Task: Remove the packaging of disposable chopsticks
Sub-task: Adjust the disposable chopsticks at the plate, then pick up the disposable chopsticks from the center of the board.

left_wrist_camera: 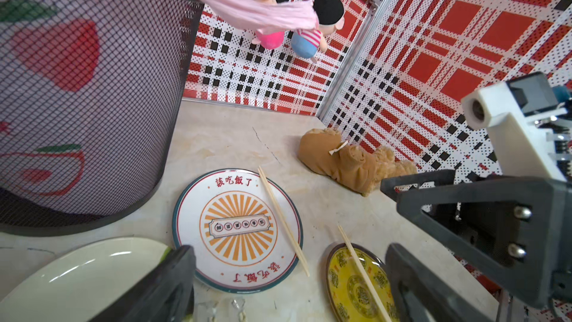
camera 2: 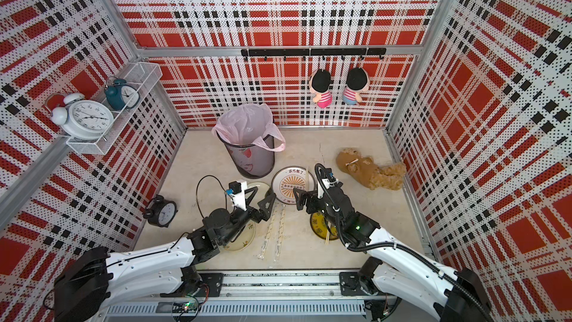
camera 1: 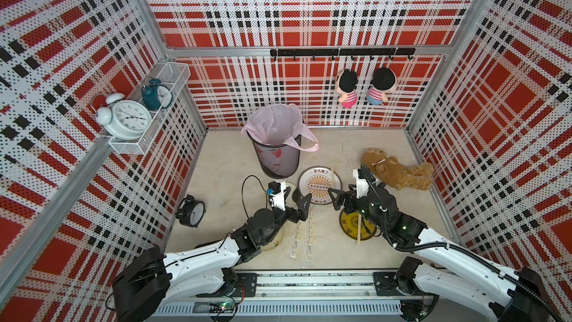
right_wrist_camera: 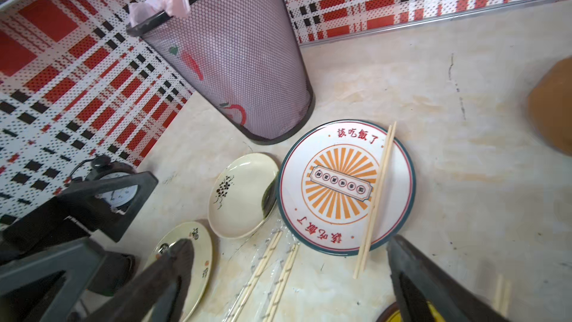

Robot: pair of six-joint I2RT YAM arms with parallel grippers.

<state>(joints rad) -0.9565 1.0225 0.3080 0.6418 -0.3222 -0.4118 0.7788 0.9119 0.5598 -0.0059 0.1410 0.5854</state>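
Two pairs of disposable chopsticks (camera 1: 309,233) (right_wrist_camera: 283,277) lie side by side on the table, still inside their clear packaging (camera 1: 296,241) (right_wrist_camera: 263,266). One bare pair (camera 1: 333,176) (left_wrist_camera: 283,221) rests on the white sunburst plate (camera 1: 315,187). Another bare pair (camera 1: 359,230) (left_wrist_camera: 362,274) lies across the yellow plate (camera 1: 348,227). My left gripper (camera 1: 297,197) (left_wrist_camera: 289,252) hangs open and empty above the far ends of the wrapped pairs. Facing it across the sunburst plate's near rim is my right gripper (camera 1: 343,195) (right_wrist_camera: 289,243), also open and empty.
A black mesh bin (camera 1: 280,159) with a pink liner (camera 1: 272,122) stands behind the plates. Two cream plates (right_wrist_camera: 244,193) (right_wrist_camera: 198,252) lie left of the wrapped pairs. A brown teddy (camera 1: 396,171) lies at the right wall, a black alarm clock (camera 1: 192,212) at the left.
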